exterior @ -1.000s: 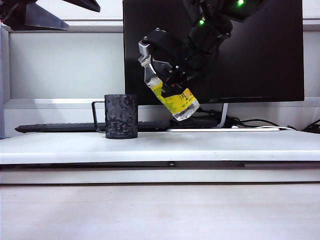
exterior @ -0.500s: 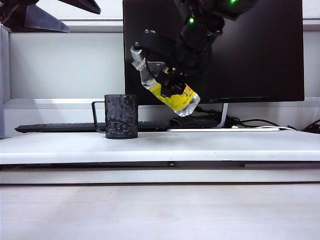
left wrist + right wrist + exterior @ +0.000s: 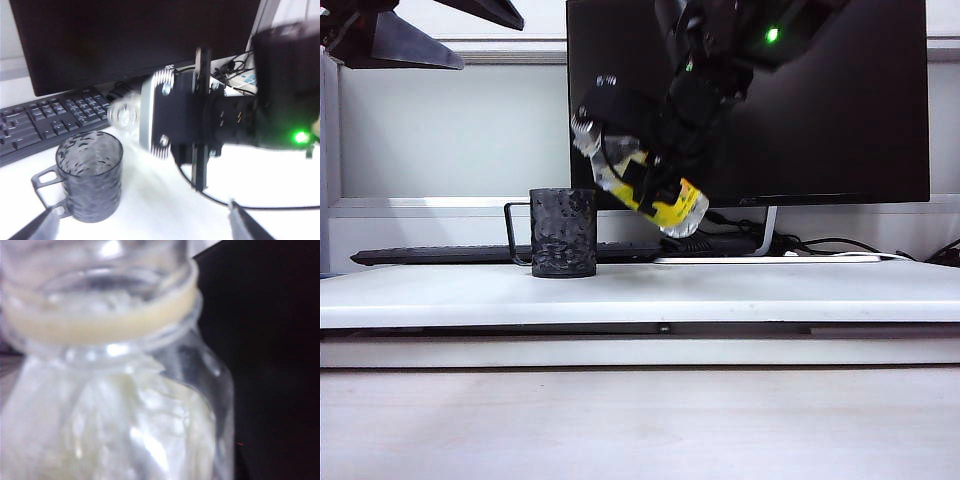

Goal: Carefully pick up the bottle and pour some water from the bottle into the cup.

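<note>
Tilting bottle in right gripper, neck above cup

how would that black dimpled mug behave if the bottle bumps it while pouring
The mug looks squat and flat-based on the white table, so it would probably slide rather than tip. Its dimpled wall looks rigid. It appears empty, so likely light and easily nudged.

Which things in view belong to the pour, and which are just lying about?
Job: bottle, tilted, held by the right gripper above and right of the cup; left gripper, open, well above the cup.
Lying about: monitor, keyboard, cables.
</note>
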